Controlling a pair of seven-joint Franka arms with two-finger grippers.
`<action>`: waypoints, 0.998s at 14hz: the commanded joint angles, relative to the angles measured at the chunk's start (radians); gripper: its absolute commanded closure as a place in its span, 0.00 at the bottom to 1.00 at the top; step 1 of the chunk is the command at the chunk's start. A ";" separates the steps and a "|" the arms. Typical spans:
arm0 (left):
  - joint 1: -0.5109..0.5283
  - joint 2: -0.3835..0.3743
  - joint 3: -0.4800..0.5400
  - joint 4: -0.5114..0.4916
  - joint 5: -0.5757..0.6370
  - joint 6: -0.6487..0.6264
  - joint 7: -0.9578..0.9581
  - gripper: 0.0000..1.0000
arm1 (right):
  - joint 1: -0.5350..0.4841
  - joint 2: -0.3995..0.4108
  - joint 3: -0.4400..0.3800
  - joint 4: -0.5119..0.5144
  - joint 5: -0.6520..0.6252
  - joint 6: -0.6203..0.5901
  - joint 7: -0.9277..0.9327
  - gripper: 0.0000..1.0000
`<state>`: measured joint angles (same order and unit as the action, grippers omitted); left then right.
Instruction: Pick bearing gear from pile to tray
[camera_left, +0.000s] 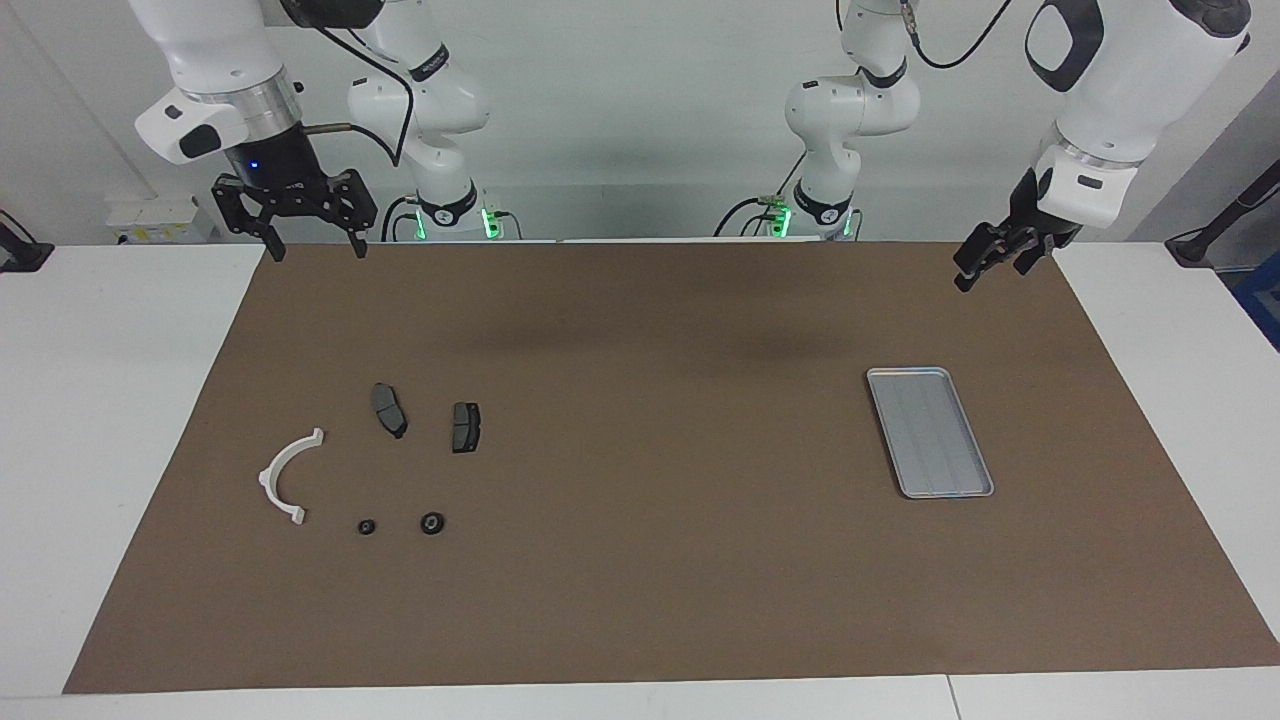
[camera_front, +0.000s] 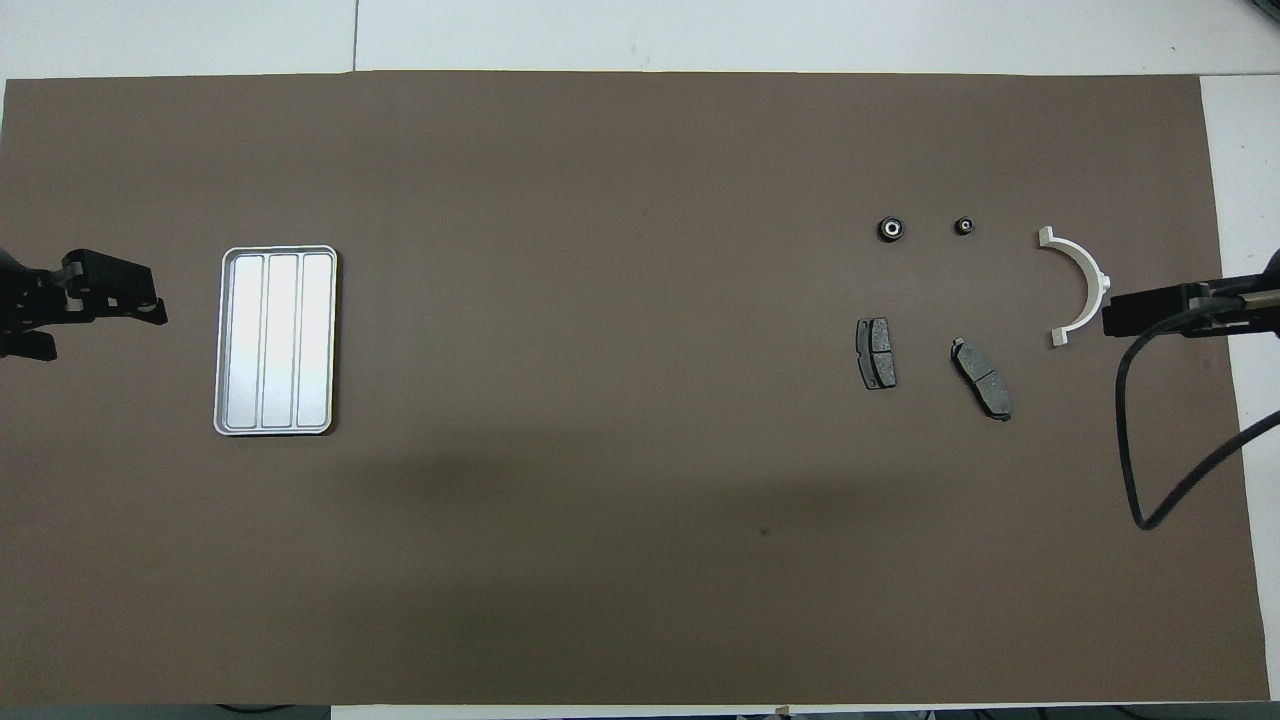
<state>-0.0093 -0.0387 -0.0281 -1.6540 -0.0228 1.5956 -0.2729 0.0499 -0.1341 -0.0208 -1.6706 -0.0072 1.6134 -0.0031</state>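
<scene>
Both tools high, tray (camera_left: 930, 432) bare.

Bright, even light falls from above. Soft wide shadows lie on the brown mat (camera_front: 640, 380). The tray (camera_front: 276, 341) shines with glare. Both pictures are sharp.

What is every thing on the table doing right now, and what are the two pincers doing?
Tray: empty, flat on the brown mat.
White half-ring: lying flat, untouched.
Two grey pads: lying flat, apart.
Two small black round pieces: on the mat, apart, not yet picked.
Right pincer: open, empty, up in the air.
Left pincer: open, empty, waiting.
</scene>
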 joint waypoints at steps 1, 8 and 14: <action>-0.003 0.002 0.005 0.005 -0.013 -0.016 0.003 0.00 | -0.007 -0.019 -0.004 -0.005 -0.005 -0.033 0.002 0.00; -0.003 0.002 0.005 0.005 -0.011 -0.016 0.003 0.00 | 0.004 -0.027 0.004 -0.006 0.000 -0.029 0.012 0.00; -0.003 0.002 0.005 0.005 -0.011 -0.014 0.003 0.00 | 0.033 -0.012 0.007 -0.029 -0.005 0.031 0.025 0.00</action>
<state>-0.0093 -0.0387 -0.0281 -1.6540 -0.0228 1.5956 -0.2729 0.0671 -0.1491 -0.0177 -1.6746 -0.0069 1.6041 -0.0031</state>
